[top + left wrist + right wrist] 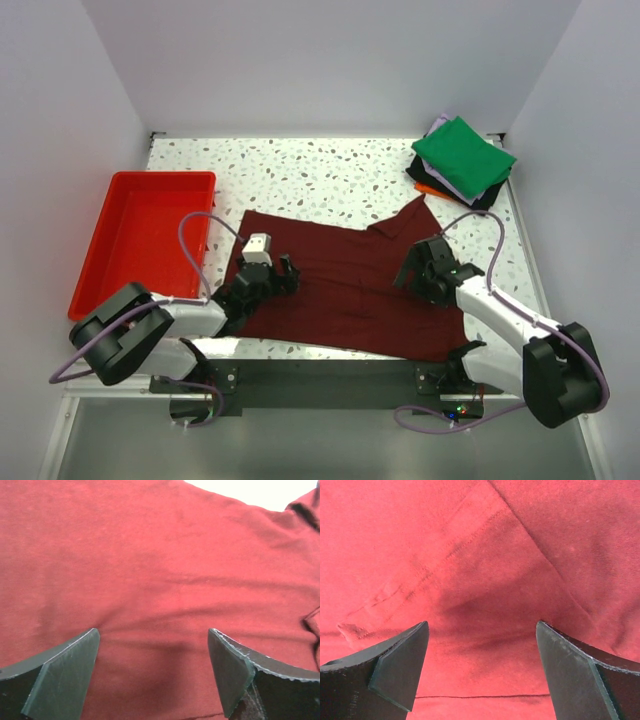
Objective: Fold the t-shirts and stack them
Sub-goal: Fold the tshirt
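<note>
The maroon shirt [345, 290] lay spread flat on the table [330, 180], its long axis running left to right, directly beneath both claws. The left gripper [283, 272] hung over its left part and the right gripper [425, 268] over its right. Both were released, jaws wide, with nothing between them. The folded stack [462, 160] sat in the far right corner, nearer the right arm.

The shirt [345, 290] lies spread under the left claw [283, 273] and right claw [418, 263]. The tray [130, 240] sits left of the left claw, and the stack [462, 160] lies beyond the right claw.
</note>
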